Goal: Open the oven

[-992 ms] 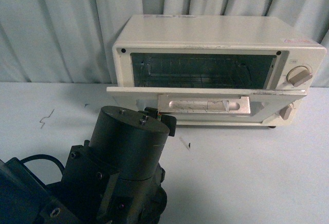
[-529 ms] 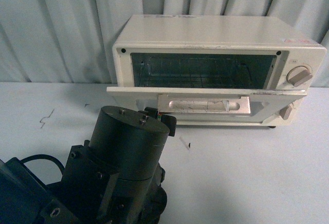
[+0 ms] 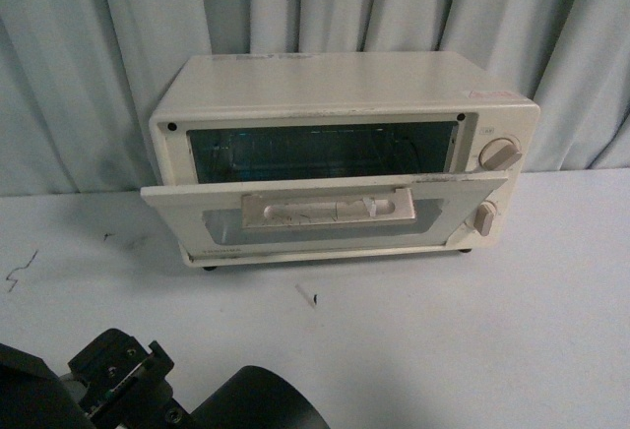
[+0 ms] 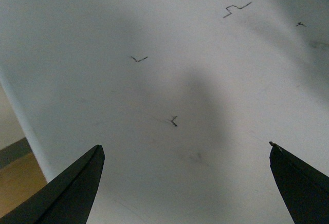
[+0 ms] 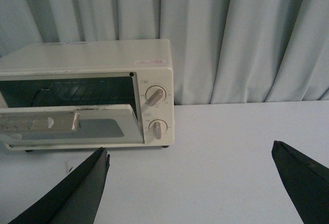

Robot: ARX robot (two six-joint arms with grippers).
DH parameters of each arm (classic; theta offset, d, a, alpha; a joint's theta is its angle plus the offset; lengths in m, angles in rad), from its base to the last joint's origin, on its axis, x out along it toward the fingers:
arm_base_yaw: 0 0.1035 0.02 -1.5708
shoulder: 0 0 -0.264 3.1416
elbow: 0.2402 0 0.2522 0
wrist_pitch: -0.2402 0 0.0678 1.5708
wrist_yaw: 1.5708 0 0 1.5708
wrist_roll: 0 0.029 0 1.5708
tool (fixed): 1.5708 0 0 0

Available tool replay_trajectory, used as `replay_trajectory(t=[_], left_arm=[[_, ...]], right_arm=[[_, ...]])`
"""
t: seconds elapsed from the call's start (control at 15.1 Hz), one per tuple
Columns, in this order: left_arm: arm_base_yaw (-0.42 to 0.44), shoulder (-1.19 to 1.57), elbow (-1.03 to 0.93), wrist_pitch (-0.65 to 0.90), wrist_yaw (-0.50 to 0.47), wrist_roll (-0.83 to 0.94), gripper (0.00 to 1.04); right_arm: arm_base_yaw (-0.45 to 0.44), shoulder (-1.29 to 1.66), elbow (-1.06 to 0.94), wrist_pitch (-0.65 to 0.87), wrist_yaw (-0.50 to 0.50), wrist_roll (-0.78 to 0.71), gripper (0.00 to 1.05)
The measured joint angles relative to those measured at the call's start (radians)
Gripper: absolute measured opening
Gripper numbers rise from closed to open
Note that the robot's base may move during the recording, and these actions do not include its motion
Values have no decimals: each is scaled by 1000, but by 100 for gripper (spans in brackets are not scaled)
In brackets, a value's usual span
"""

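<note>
At 7 o'clock, left arm [image 3: 118, 385] low, left tool [image 4: 185, 145] spread apart and empty over the white surface [image 3: 512, 340], above scribbled pen marks [image 4: 174, 121]. At 12 o'clock, oven [image 3: 325, 85] against the curtain [image 3: 79, 65], door [image 3: 187, 214] only part-way down, bar handle [image 3: 330, 210] free. Likely trouble: unheld door swinging back up, or light oven sliding backward under a clumsy push. 2 knobs [image 3: 500, 153] at its 3 o'clock end. Right tool [image 5: 190, 146] likewise apart, empty. Nothing seen blocking the handle.

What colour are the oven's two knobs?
Beige, a shade darker than the cream-white boxy toaster oven; the two round knobs show best in the right wrist view.
</note>
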Motion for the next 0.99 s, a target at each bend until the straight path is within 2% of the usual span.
replay_trajectory(t=[0.07,0.13,0.2,0.26,0.4,0.46,0.53,0.66,0.79,0.93,0.99], left_arm=[[0,0,0,19,0,0,98],[7,10,-40,231,25,77,95],[36,54,-148,608,162,257,86],[65,98,-341,951,257,552,75],[201,-23,-650,1447,467,1076,54],[249,-122,-719,1641,552,1349,41],[310,-243,-775,1749,617,1540,26],[402,-422,-826,1738,710,1685,3],[485,-663,-827,1740,786,1722,2],[544,-879,-827,1571,852,1735,2],[593,-1065,-827,1400,900,1735,2]], right_arm=[[0,0,0,0,0,0,98],[0,0,0,0,0,0,98],[0,0,0,-1,-3,0,98],[0,0,0,2,-3,0,98],[0,0,0,3,0,0,98],[0,0,0,0,-4,0,98],[0,0,0,0,-3,0,98],[0,0,0,0,-3,0,98],[0,0,0,1,-3,0,98],[0,0,0,1,-3,0,98],[0,0,0,0,-3,0,98]])
